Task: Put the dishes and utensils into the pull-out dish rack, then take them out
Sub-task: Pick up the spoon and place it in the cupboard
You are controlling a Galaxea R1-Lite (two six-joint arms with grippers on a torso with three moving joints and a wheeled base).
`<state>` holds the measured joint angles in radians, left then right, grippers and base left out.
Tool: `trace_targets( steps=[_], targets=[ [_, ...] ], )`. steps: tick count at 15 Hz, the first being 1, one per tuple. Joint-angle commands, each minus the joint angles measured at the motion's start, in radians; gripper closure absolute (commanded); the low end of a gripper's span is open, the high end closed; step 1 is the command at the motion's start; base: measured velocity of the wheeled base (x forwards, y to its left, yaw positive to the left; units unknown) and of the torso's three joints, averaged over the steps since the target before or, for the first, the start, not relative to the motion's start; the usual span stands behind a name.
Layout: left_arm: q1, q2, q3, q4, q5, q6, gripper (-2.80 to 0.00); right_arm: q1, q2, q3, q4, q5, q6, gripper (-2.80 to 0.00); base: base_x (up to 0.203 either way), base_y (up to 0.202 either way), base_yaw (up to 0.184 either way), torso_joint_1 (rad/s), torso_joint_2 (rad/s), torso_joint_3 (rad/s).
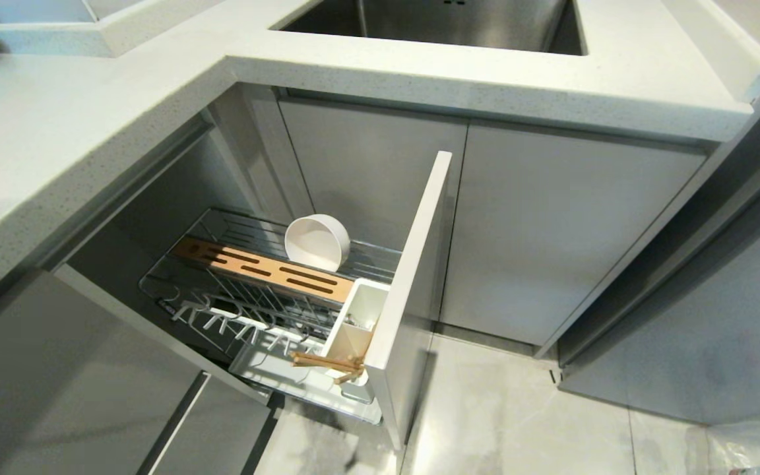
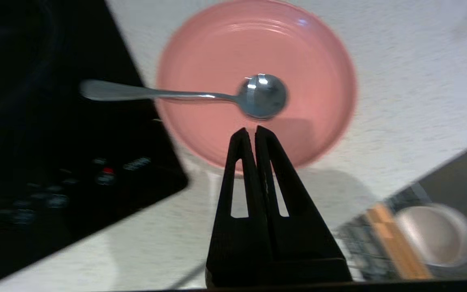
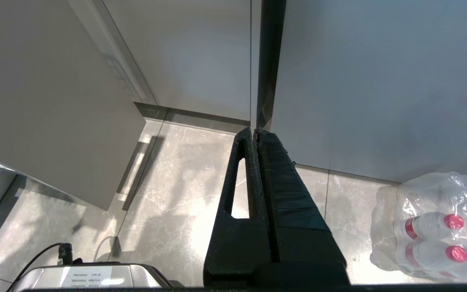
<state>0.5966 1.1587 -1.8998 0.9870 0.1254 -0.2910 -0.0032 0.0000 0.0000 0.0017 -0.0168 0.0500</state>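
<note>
**Spoon waits on the pink plate while the rack stands half loaded**

The pull-out dish rack point(image 1: 268, 290) is drawn out from under the worktop point(image 1: 57, 132). The cream-white bowl point(image 1: 317, 242) sits tipped on its side behind the rack's orange-wood strip point(image 1: 268, 267), likely so it can drain. The wooden chopsticks point(image 1: 327, 363) stand in the front end of the white utensil cup point(image 1: 353, 323), leaning out over its rim.

Up on the worktop, above the rack, the metal spoon point(image 2: 185, 93) rests with its bowl on a pink plate point(image 2: 298, 61) and its handle reaching over the black cooktop point(image 2: 55, 121). The left hand point(image 2: 252, 130) hovers over the plate, pinched shut and empty; it would need to widen to take the spoon. The right hand point(image 3: 254, 132) hangs closed and empty over the floor, idle, well away from the rack.
</note>
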Motion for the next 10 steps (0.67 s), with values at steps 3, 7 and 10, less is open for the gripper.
trace_targets(
  steps=[3, 7, 10],
  targets=[
    [0.101, 0.019, -0.03, 0.009, -0.02, 0.216, 0.0, 0.0, 0.0, 0.002, 0.0, 0.0, 0.001, 0.0, 0.0, 0.0, 0.0, 0.0, 0.0, 0.0],
    [0.3, 0.087, -0.072, 0.033, -0.289, 0.413, 0.0, 0.0, 0.0, 0.002, 0.0, 0.0, 0.001, 0.0, 0.0, 0.0, 0.0, 0.0, 0.0, 0.0],
    [0.476, 0.156, -0.077, 0.063, -0.566, 0.632, 0.0, 0.0, 0.0, 0.002, 0.0, 0.0, 0.001, 0.0, 0.0, 0.0, 0.0, 0.0, 0.0, 0.0]
  ],
)
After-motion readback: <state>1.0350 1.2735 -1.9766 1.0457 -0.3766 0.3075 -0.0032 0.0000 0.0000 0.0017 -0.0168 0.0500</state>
